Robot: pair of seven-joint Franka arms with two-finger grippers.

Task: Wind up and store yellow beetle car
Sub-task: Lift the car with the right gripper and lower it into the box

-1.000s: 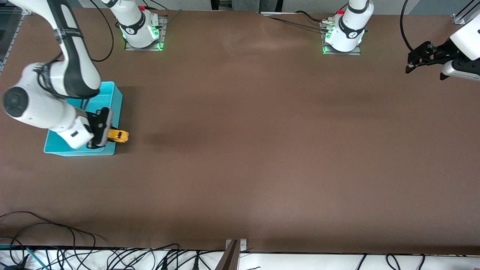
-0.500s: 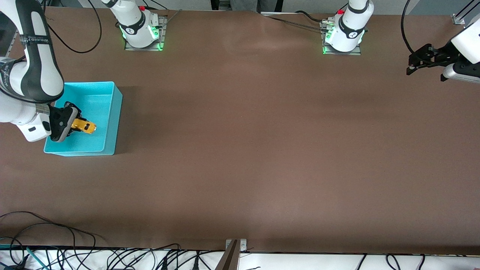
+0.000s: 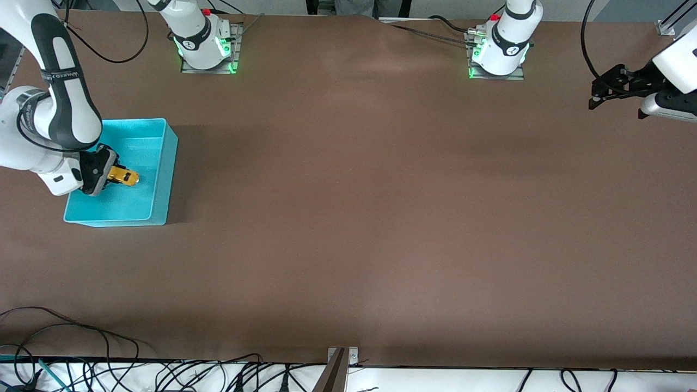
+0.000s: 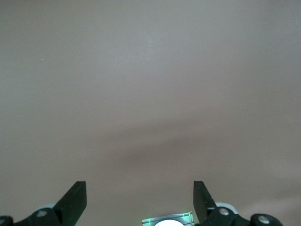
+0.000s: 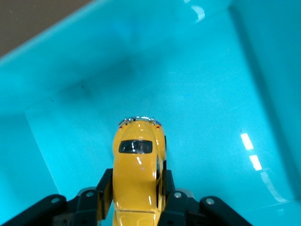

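Observation:
The yellow beetle car (image 3: 124, 177) (image 5: 138, 174) is held between the fingers of my right gripper (image 3: 109, 176) (image 5: 137, 184), which is shut on its sides. Car and gripper hang over the inside of the turquoise bin (image 3: 163, 158) (image 5: 197, 89) at the right arm's end of the table. The car's dark window and chrome bumper show in the right wrist view, above the bin's floor. My left gripper (image 3: 599, 92) (image 4: 140, 197) waits open over bare table at the left arm's end, with nothing between its fingers.
The two arm bases (image 3: 204, 41) (image 3: 500, 46) stand on the table edge farthest from the front camera. Cables (image 3: 109, 370) lie along the edge nearest that camera. A metal bracket (image 3: 340, 365) sits at that edge's middle.
My right gripper has carried the car from over the bin's wall toward the table's middle to over the bin's inside. The left arm has barely moved.

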